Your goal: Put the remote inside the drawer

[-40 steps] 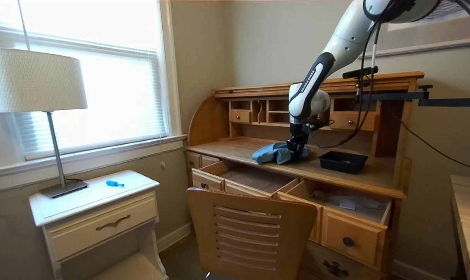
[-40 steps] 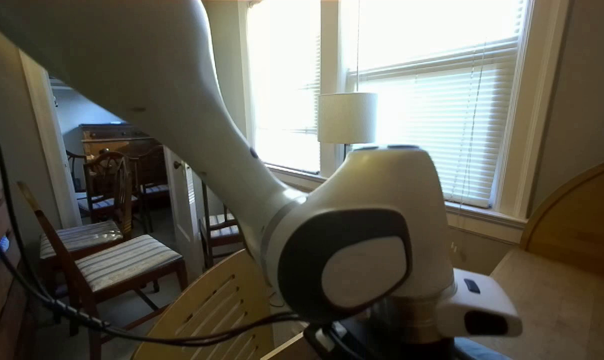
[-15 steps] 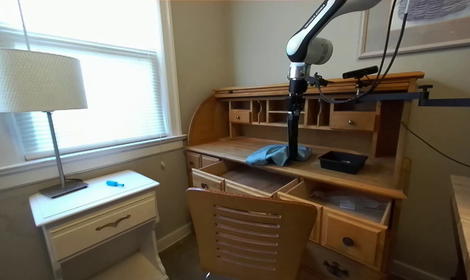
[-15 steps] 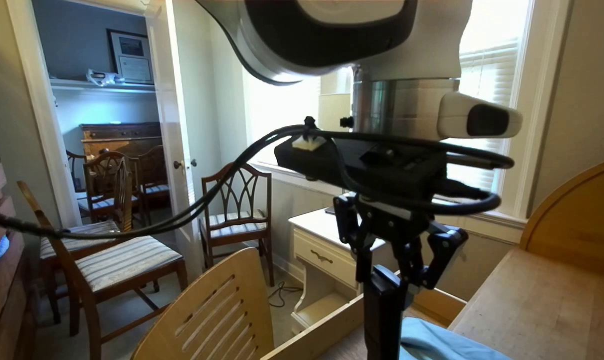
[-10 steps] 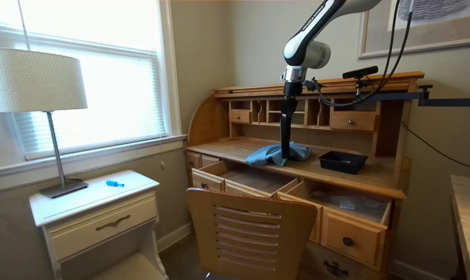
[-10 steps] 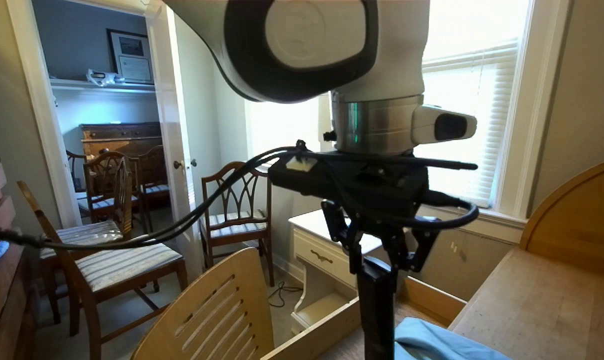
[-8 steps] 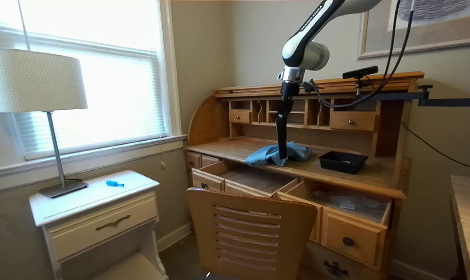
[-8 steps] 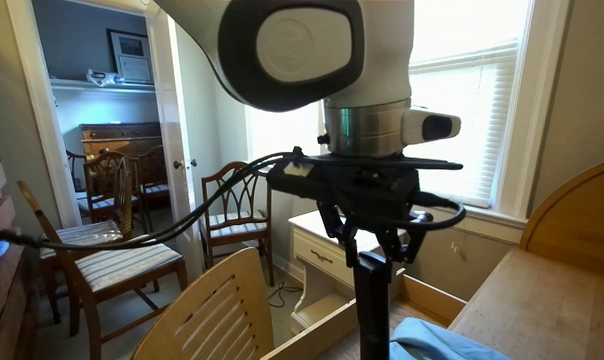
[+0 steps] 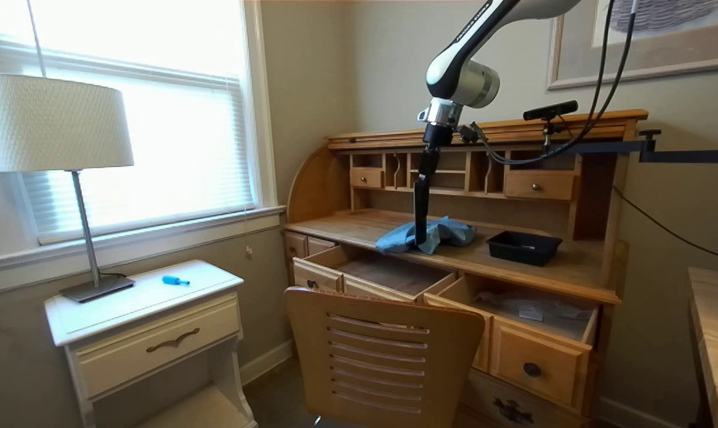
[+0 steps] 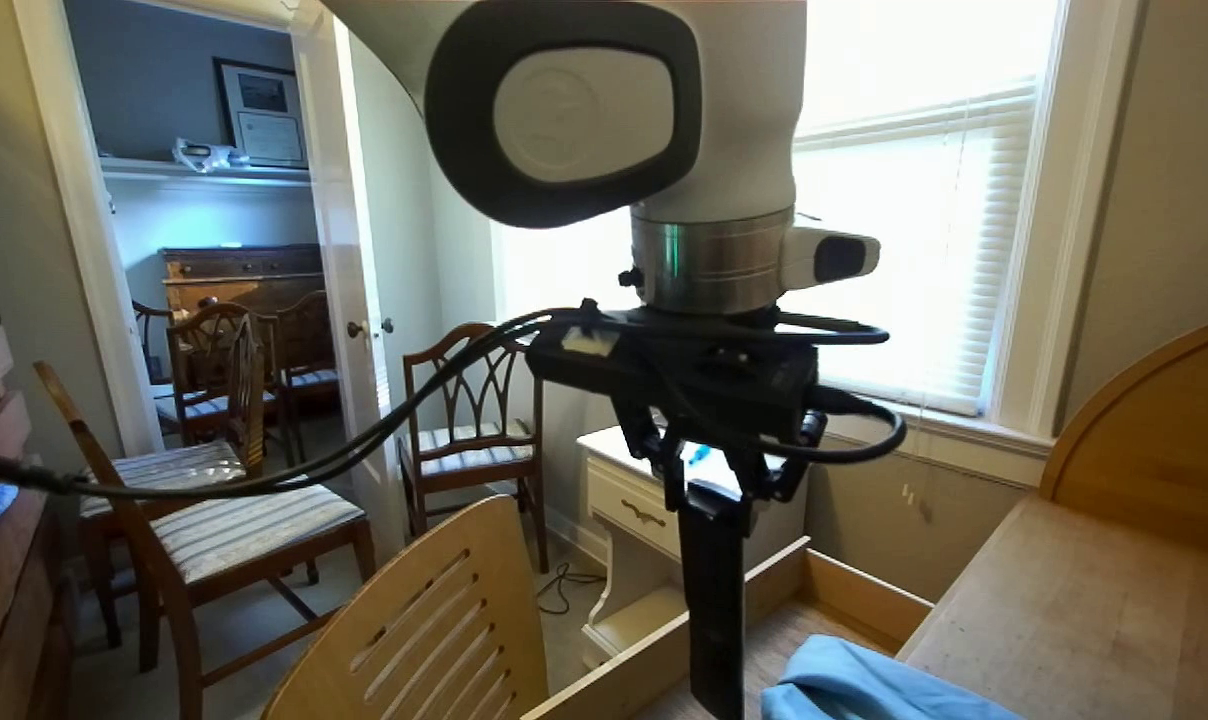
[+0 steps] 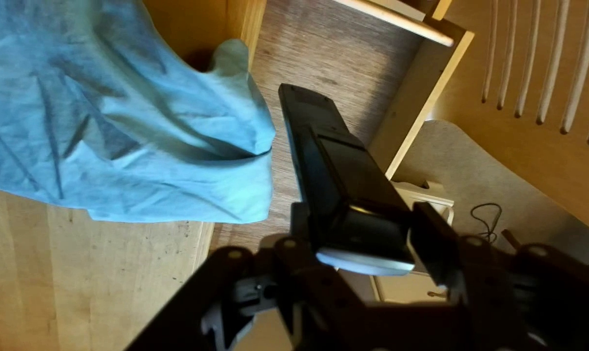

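Wooden desk (image 11: 80, 265), grainy drawer (image 11: 343, 53); fingers (image 11: 433, 239) clasp oblong black remote (image 11: 348, 175)

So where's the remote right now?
In the wrist view, the remote is gripped in the claw, hanging above the open drawer, with the blue cloth to its left.

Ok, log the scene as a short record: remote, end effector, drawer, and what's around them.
Remote: gripped, hanging nearly upright, apparently above the drawer
End effector: closed on the remote
Drawer: pulled open; remote not in it yet
Cloth: blue, rumpled on the desk, one end past its edge
Tray: black, on the desk
Chair: in front of the desk
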`<state>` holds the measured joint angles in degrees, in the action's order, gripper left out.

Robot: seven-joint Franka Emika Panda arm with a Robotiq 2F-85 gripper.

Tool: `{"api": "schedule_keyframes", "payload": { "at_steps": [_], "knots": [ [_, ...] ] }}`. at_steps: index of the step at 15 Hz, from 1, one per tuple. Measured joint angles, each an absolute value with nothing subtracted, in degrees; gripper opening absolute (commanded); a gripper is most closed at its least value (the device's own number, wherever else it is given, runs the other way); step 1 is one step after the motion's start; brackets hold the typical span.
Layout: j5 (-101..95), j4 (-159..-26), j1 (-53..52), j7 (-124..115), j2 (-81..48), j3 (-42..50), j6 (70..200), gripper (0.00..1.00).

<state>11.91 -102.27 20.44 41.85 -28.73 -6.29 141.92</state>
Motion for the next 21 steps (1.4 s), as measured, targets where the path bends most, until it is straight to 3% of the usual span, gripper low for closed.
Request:
{"api": "schedule_keyframes", "payload": {
  "at_steps": [3,4,9,10,21],
  "knots": [
    [13.2,-102.2,21.1,43.6,-28.6,-6.3,139.8,0.31],
    [13.5,-102.2,21.3,44.1,-28.6,-6.2,139.3,0.56],
    [13.7,-102.1,21.5,45.4,-28.5,-6.2,138.2,0.56],
    [13.8,-102.1,21.5,45.4,-28.5,-6.2,138.2,0.31],
    [13.8,-98.9,19.2,46.3,-35.6,-7.1,149.9,0.31]
  ]
}}
